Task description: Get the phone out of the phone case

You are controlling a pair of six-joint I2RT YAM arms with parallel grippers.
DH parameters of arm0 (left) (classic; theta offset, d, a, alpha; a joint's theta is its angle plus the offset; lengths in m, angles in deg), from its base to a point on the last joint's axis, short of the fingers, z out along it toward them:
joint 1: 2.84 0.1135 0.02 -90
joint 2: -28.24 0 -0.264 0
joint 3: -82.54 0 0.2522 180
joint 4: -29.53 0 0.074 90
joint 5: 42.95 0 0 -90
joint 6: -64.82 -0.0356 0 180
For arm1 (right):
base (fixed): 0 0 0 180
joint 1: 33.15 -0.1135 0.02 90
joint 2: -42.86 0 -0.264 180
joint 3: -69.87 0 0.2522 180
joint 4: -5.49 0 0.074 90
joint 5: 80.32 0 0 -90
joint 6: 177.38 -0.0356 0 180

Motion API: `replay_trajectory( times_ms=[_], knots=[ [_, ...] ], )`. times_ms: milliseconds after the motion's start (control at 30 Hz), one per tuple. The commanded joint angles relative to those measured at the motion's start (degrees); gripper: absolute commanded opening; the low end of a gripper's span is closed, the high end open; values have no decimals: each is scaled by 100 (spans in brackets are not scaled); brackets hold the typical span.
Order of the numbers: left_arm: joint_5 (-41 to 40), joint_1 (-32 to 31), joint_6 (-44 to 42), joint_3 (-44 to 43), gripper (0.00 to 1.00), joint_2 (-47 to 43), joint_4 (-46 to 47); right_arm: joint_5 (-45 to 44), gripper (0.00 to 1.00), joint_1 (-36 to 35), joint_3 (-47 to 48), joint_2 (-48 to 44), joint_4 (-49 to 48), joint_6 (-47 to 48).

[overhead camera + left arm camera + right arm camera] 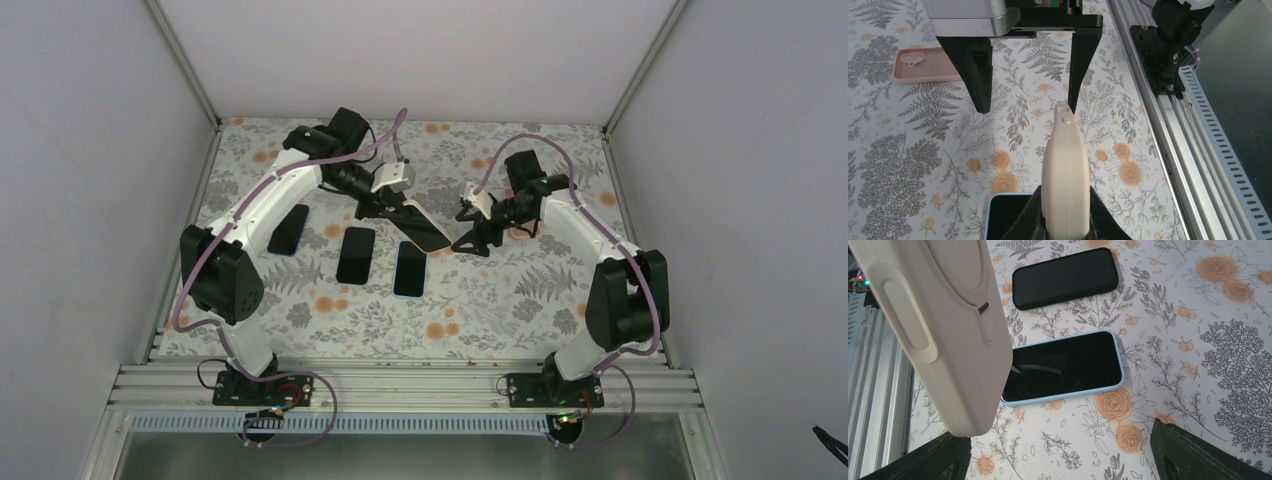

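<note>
A phone with a dark screen [424, 228] sits in a cream phone case [1065, 170], held tilted above the table. My left gripper [1065, 222] is shut on the case's near end, and its fingers [1108, 220] press both faces. The case's back [938, 335] fills the left of the right wrist view. My right gripper [1058, 455] is open around the case's far end, which lies close by one of its fingers [923, 460]. The other finger [1198, 455] stands well apart from the case. I cannot tell whether the near finger touches it.
A phone in a light blue case [1063, 367] lies flat on the floral table below the held one, with a black-cased phone [1065, 277] beyond it. Another dark phone [288, 230] lies further left. An empty pink case [923, 64] rests on the table. The aluminium rail [1173, 150] borders the near edge.
</note>
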Motion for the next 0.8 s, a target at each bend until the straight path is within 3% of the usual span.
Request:
replay_trajectory(
  times_ms=[0,267,767],
  knots=[
    [743,-56,-288,-305,2,-20,-293,-223,92,45,75,130,-492,-315],
    [1191,-94,-852,-629,2,198,-1096,-672,93,126,394,323,-743,-451],
    [1335,-256,-958,-441,2,222,-1106,-577,93,200,1591,990,-429,-565]
  ],
)
